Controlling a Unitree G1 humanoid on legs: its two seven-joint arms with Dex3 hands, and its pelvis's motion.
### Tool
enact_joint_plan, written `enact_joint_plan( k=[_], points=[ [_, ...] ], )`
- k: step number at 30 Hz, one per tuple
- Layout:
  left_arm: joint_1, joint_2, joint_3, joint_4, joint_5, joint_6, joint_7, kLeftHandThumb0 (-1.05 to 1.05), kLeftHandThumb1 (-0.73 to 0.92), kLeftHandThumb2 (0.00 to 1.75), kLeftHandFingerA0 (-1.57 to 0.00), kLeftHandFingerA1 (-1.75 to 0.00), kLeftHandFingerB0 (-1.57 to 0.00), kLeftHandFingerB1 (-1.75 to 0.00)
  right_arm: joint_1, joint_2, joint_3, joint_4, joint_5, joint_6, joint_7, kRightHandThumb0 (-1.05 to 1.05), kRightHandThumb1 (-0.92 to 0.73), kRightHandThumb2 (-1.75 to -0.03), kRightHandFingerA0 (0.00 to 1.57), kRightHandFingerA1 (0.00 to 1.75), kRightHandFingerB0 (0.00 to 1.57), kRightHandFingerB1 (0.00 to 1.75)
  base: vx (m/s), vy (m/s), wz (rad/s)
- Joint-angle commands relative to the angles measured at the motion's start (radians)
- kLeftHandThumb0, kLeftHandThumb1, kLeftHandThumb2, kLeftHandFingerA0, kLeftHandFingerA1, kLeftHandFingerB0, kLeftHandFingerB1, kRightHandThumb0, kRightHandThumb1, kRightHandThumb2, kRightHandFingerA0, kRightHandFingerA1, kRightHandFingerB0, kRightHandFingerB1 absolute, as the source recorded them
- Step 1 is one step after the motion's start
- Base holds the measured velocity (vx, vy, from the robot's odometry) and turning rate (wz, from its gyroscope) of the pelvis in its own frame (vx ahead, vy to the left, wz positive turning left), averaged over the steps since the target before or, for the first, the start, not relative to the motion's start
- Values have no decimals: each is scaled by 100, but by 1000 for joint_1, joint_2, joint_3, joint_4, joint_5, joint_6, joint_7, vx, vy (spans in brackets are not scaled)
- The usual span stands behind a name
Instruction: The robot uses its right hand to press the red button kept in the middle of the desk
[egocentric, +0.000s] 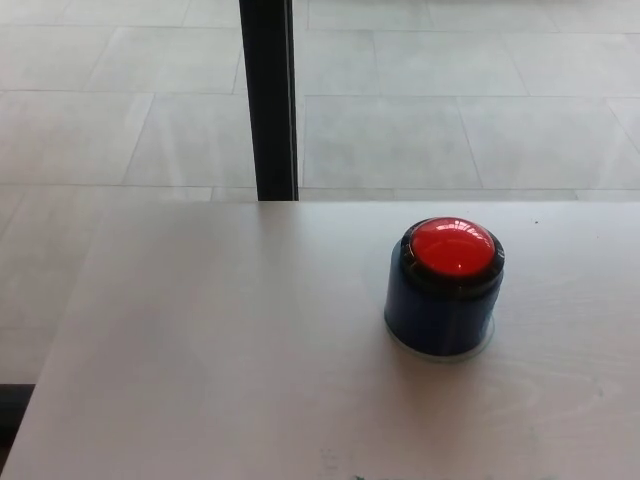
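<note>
A red dome button (453, 246) sits in a black ring on top of a blue cylindrical base (440, 315). It stands upright on the pale wooden desk (230, 340), right of the middle of the head view. Nothing touches the button. Neither of my hands nor any part of my arms shows in this view.
A black vertical post (269, 100) rises behind the desk's far edge, left of the button. Grey floor tiles (450, 120) lie beyond the desk. The desk's left edge (60, 330) runs diagonally toward the bottom left corner.
</note>
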Motion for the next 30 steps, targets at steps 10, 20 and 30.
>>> enact_joint_plan(
  k=[10, 20, 30],
  points=[
    [-83, 112, 196, 119, -147, 39, -51, -42, 91, 145, -18, -75, 0, -63, -270, -235, -528, 15, 386, 5, -266, -42, -68, -83, 130, 175, 108, 173, 0, 0, 0],
    [-84, 117, 218, 135, -148, 30, -56, -43, 90, 145, -22, -77, 0, -63, -619, -342, -385, -155, 259, 30, -274, -44, -45, -119, 135, 157, 120, 129, 0, 0, 0],
    [-89, 118, 222, 153, -152, 16, -69, -44, 90, 145, -22, -78, 0, -63, -946, -210, -55, -520, 254, 241, -234, -9, -48, -132, 92, 175, 72, 138, 0, 0, 0]
  ],
)
